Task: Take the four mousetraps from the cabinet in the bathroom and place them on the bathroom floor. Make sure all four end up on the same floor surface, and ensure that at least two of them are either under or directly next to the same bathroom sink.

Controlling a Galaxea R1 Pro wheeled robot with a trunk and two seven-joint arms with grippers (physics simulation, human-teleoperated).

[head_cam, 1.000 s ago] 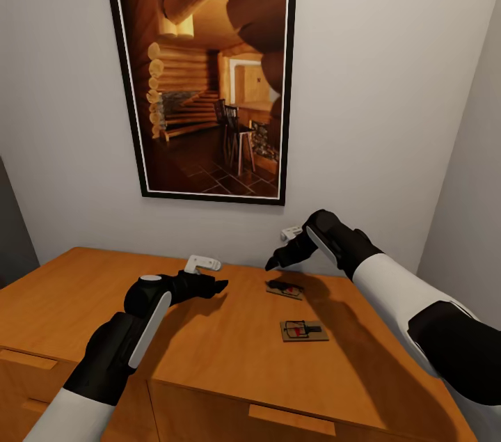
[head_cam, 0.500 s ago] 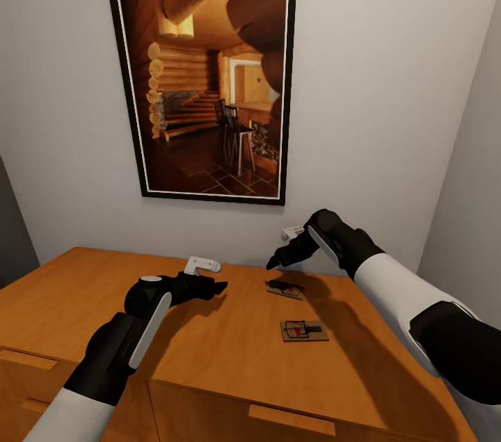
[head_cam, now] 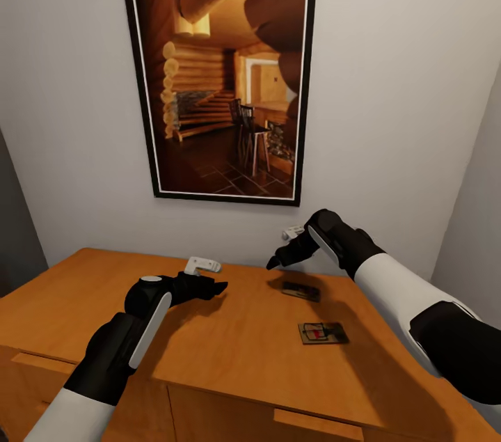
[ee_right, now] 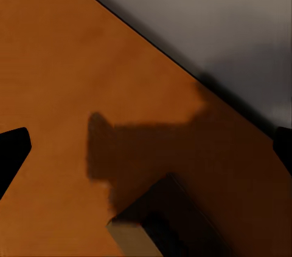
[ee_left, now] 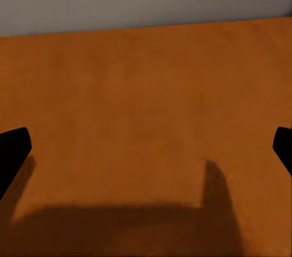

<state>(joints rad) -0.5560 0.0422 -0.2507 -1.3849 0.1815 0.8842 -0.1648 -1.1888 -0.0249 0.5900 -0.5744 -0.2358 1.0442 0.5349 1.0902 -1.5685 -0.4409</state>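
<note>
since a moment ago the head camera has swung left, sliding the whole scene right; both arms hold as before. nearest, one mousetrap [head_cam: 323, 333] lies on the cabinet [head_cam: 229, 351] top, long axis across. farther, a second mousetrap [head_cam: 301, 291] lies shadowed under the wide-spread right end effector [head_cam: 280, 254]. left end effector [head_cam: 206, 282] hovers wide, empty.

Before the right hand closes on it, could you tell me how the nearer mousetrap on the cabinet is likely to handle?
The nearer mousetrap looks like a thin flat board, so probably stiff and light. Lying flush on the smooth cabinet top, it may slide rather than tip if nudged. Its low edge likely offers the right hand little to pinch.
</note>
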